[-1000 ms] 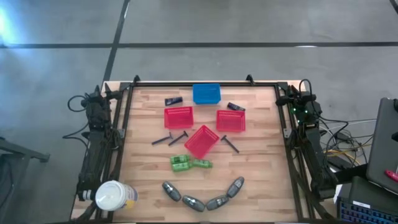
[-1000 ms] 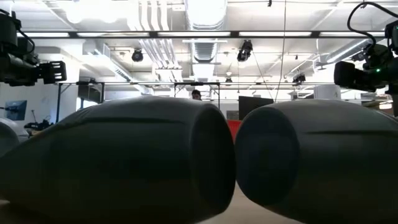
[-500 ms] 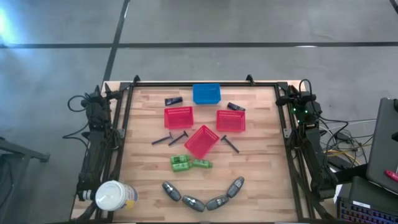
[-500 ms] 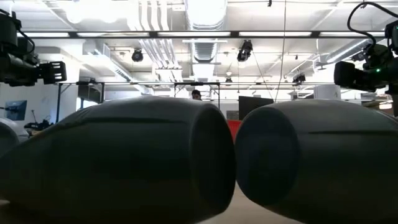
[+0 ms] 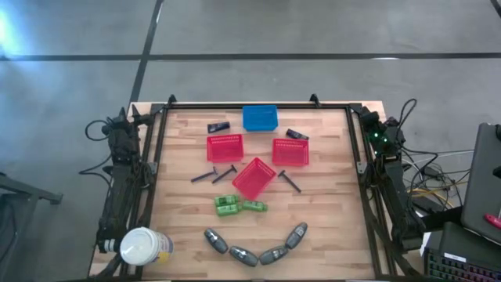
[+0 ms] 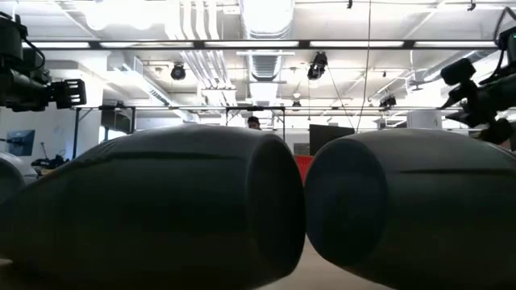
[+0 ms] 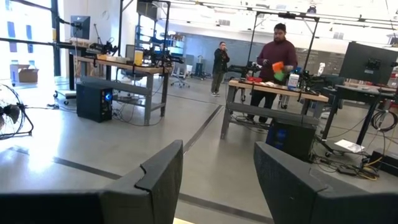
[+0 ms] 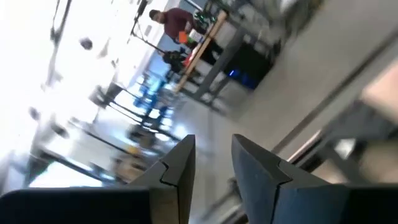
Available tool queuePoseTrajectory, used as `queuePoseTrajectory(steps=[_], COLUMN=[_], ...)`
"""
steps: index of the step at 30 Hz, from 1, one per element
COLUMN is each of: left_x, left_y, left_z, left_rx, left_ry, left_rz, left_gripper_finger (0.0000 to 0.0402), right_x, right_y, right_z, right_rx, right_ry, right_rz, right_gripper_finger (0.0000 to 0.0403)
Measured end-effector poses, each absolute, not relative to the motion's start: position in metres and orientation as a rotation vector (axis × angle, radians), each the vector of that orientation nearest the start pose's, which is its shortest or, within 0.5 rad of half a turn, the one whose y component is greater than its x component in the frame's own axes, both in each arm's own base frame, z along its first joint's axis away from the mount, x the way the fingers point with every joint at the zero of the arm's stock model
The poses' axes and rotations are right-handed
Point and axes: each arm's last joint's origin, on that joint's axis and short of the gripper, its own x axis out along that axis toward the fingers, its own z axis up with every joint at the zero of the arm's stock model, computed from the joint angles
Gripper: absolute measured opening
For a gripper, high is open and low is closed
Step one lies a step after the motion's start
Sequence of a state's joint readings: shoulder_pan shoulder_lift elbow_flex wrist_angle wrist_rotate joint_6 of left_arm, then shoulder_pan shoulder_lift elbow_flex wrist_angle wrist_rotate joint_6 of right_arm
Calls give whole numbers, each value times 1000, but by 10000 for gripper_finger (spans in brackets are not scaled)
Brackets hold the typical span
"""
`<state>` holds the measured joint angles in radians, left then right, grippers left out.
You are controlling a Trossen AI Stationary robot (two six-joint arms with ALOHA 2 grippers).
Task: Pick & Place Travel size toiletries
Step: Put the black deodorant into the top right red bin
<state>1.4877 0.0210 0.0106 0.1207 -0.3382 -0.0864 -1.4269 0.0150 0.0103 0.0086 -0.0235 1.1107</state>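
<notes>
Four grey bottles (image 5: 254, 247) lie in a curve. Two green pieces (image 5: 239, 206) lie above them, with black sticks (image 5: 214, 175) and dark packets (image 5: 218, 126) farther up.

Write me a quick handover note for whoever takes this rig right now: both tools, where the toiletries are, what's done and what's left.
Left tool: open, empty, parked at the table's left edge.
Right tool: open, empty, at the far right corner.
Four grey bottles curve along the near edge. Two green pieces lie in front of the tilted red basket. Black sticks lie left and right of that basket. Dark packets flank the blue basket.
Done: nothing; in the high view every item sits on the table.
Left: pick and place all items.
</notes>
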Motion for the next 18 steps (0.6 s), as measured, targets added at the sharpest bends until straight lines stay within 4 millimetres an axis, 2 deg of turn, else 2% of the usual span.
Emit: queuePoseTrajectory(steps=[8,11,14,18], left_x=[-2,-2,-2,-2], left_y=[97,97,97,97], left_z=[177,177,177,177], left_rx=[8,8,7,7], left_ry=[-185,-185,-184,-184], left_rz=[1817,1817,1817,1817], left_gripper_finger=[202,202,202,202], right_x=[19,22,25,31], right_y=[-96,-94,-88,-84], right_z=[170,184,204,214], right_rx=[1157,1055,950,980], right_ry=[-883,-900,-989,-1004], right_rz=[-1023,-871,-694,-508], right_gripper_finger=[119,121,120,113])
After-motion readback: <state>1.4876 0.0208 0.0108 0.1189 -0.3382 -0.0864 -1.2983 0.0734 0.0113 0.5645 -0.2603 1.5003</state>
